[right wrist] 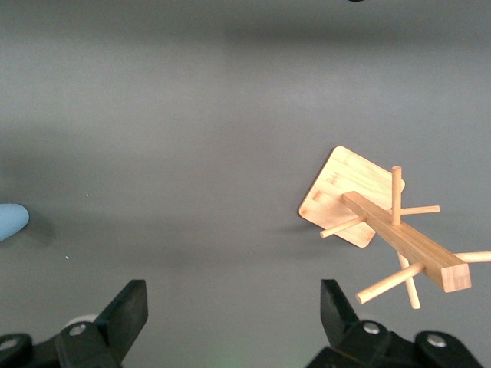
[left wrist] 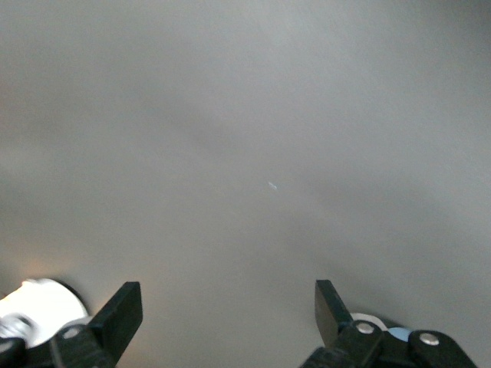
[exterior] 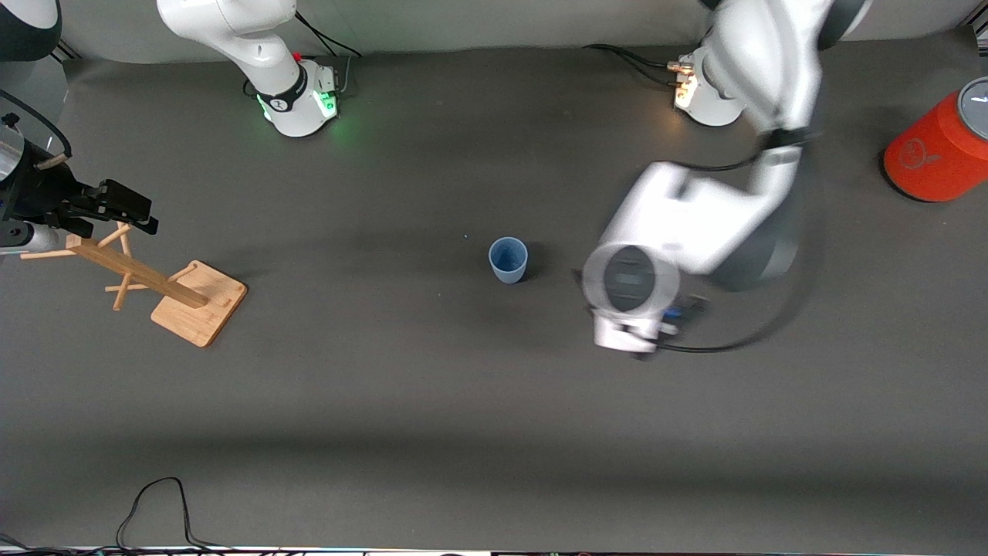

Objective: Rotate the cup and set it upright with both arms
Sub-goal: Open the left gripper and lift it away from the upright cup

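The pale-blue cup (exterior: pixel 508 260) stands upright, mouth up, in the middle of the table. Its edge also shows in the right wrist view (right wrist: pixel 11 222). My left gripper (left wrist: pixel 229 295) is open and empty over bare table. In the front view it is hidden under the left wrist (exterior: pixel 629 289), which hangs beside the cup toward the left arm's end. My right gripper (exterior: pixel 127 208) is open and empty over the wooden rack at the right arm's end, well apart from the cup. Its fingers (right wrist: pixel 126 307) show spread wide in the right wrist view.
A wooden peg rack (exterior: pixel 154 282) on a square base (exterior: pixel 199 303) stands at the right arm's end; it also shows in the right wrist view (right wrist: pixel 399 234). A large orange canister (exterior: pixel 938 147) with a grey top stands at the left arm's end. A black cable (exterior: pixel 154 502) lies at the front edge.
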You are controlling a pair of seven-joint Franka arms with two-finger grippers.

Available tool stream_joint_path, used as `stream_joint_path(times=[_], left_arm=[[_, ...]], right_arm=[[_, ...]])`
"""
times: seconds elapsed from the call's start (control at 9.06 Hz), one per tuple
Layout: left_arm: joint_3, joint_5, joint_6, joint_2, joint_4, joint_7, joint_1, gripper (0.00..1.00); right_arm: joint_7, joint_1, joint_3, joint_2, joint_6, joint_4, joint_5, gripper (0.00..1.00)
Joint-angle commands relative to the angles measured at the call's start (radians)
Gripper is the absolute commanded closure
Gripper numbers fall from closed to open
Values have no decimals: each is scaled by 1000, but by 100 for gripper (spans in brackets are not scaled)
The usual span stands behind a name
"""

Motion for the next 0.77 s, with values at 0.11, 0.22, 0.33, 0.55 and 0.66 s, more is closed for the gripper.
stream_joint_path(times=[0.11,0.22,0.33,0.55,0.66], left_arm=[[-11,3,136,-335,-370,516,229,0],[-12,-8,194,-438,-463,644,314,0],[-12,-23,210,-501,-511,784,384,0],[-11,-25,211,-578,-530,863,423,0],[-11,-22,224,-614,-549,864,421,0]], right_arm=[[-10,1,1,14,-9,30,-11,0],[-10,1,1,14,-9,30,-11,0],[-10,-1,0,13,-9,30,-11,0],[-10,-1,-2,11,-11,30,-13,0],[-10,-4,-2,11,-11,30,-13,0]])
